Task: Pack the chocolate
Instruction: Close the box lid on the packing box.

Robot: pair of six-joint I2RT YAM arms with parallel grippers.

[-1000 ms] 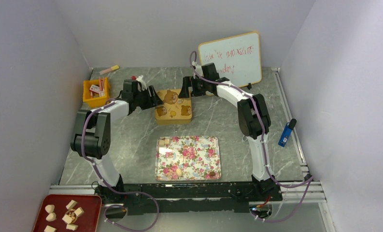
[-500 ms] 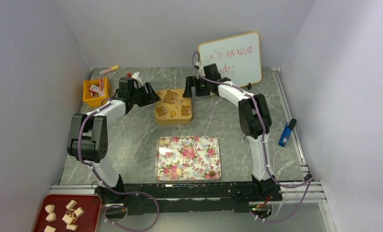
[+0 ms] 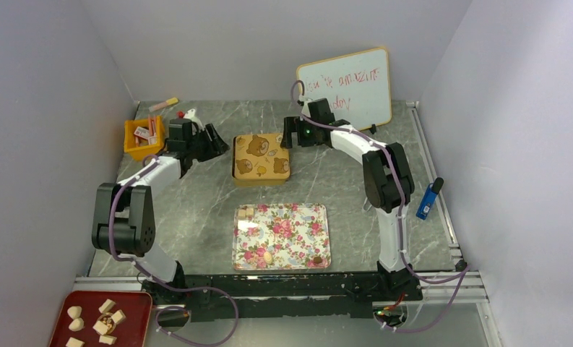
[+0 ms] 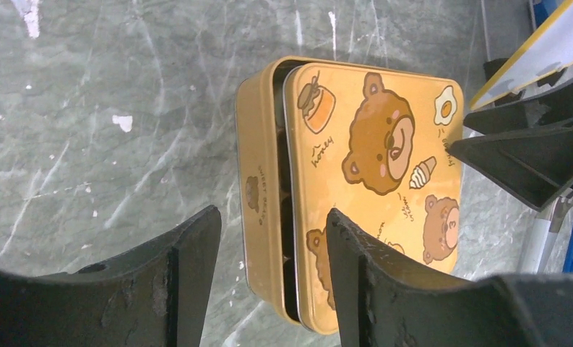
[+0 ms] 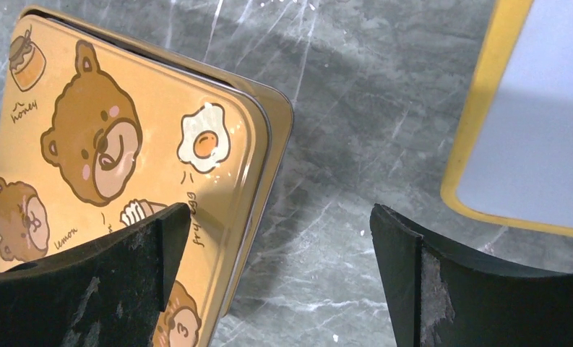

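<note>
Hiding any contents, the tin (image 3: 261,157) lies between left end effector (image 4: 270,217) and right end effector (image 5: 279,213), both agape.

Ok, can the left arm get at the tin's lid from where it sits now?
Probably yes: the left gripper is open just beside the bear tin, nothing between them, and the lid sits askew.

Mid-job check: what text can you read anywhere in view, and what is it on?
"honey": bear tin lid, under the jar drawing.
"fry egg": same lid, below the fried egg.
"lemon": same lid, beside the small bear.
"amazing": whiteboard, red handwriting; the other words are unclear.
Too small to read: print on the side of the tin base; packets in the orange bin.
</note>
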